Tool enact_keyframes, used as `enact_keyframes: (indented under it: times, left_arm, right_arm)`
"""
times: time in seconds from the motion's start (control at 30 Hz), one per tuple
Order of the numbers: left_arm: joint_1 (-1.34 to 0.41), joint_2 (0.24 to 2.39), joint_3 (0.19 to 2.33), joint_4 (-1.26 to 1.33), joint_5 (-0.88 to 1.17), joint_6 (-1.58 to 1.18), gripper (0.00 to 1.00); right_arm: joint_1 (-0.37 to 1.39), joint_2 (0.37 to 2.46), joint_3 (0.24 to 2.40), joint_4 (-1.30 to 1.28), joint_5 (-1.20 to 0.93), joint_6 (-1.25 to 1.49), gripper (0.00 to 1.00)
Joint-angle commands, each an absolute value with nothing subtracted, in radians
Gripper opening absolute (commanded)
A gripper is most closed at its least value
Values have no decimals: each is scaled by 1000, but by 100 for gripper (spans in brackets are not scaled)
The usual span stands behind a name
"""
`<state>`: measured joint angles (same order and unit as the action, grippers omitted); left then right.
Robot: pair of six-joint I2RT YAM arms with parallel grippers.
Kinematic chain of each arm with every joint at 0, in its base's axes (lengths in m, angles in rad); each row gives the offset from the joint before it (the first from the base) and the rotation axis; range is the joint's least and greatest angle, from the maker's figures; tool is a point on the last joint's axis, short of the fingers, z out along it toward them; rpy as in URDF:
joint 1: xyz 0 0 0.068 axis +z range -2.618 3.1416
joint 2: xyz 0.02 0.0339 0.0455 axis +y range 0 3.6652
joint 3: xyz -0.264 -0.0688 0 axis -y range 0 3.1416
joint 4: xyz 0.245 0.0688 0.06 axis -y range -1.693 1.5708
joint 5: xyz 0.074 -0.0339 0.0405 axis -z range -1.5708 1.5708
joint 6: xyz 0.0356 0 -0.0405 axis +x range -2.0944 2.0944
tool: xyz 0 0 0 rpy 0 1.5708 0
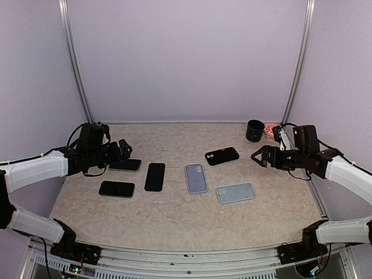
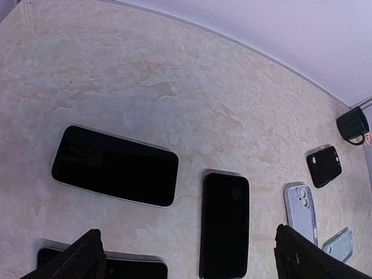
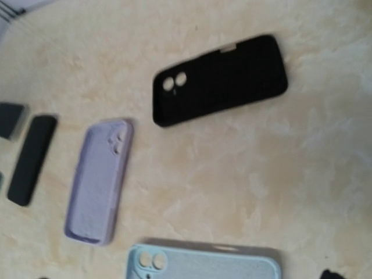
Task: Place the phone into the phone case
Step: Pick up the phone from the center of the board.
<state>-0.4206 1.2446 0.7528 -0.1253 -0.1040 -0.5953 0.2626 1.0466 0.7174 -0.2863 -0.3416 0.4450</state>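
Fingers of the left gripper (image 1: pixel 124 149) stand wide apart and hold nothing, just beside a dark phone (image 1: pixel 125 165) at the left of the table (image 1: pixel 174 221). Near it lie a second phone (image 1: pixel 117 189) and a black flat piece (image 1: pixel 154 176); whether that is a phone or a case I cannot tell. Further right lie a lilac case (image 1: pixel 196 178), a black case (image 1: pixel 222 156) and a light blue case (image 1: pixel 236 193), all apart from the phones. The right gripper (image 1: pixel 256 156) is also spread wide and grasps nothing, near the black case, with a dark mug (image 1: pixel 254 131) behind it.
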Motion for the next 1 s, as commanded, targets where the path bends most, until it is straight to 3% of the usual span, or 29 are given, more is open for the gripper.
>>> enact_keyframes:
  times: [0.0,0.37,0.97]
  left_arm:
    - [-466,1286,797,-139,-166,-586,99]
    - [-552,1379,808,-119,-177,-591,99]
    - [-625,1507,824,-74,-144,-600,99]
  right_arm:
    - [339,1106,747,-284,-209,425,100]
    - [540,1258,814,-316,-33,374,100]
    - [713,1445,940,-333,99,372,99]
